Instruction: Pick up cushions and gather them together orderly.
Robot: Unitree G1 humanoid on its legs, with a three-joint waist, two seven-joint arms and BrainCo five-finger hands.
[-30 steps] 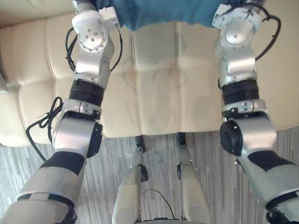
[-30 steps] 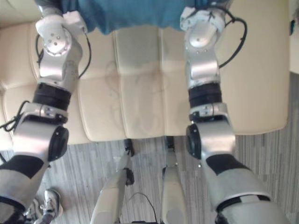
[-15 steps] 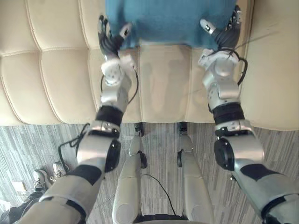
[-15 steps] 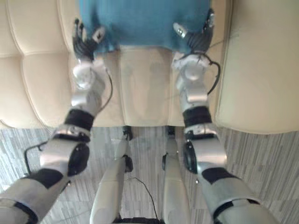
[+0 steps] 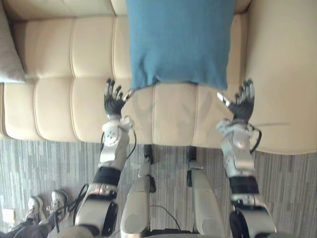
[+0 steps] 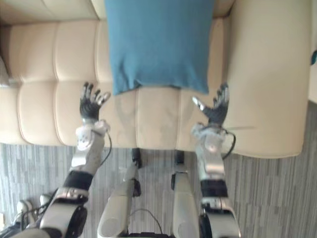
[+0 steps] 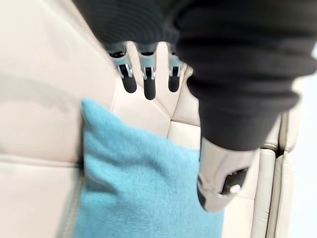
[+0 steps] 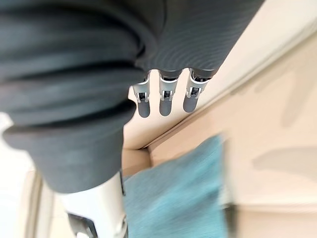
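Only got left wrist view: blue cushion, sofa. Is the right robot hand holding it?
Observer: No. The right robot hand is open, fingers straight, just off the blue cushion's near right corner.
Operator: Other cushions?
Observer: A grey cushion at the sofa's far left end, apart from the blue one.
Operator: Anyone nearby?
Observer: A person's shoes by the robot's left side.

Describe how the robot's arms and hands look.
The left arm and right arm are silver-grey rounded segments, each with a black band. The left hand and right hand have dark ribbed covers, silver fingers with dark tips, and a thumb set apart.
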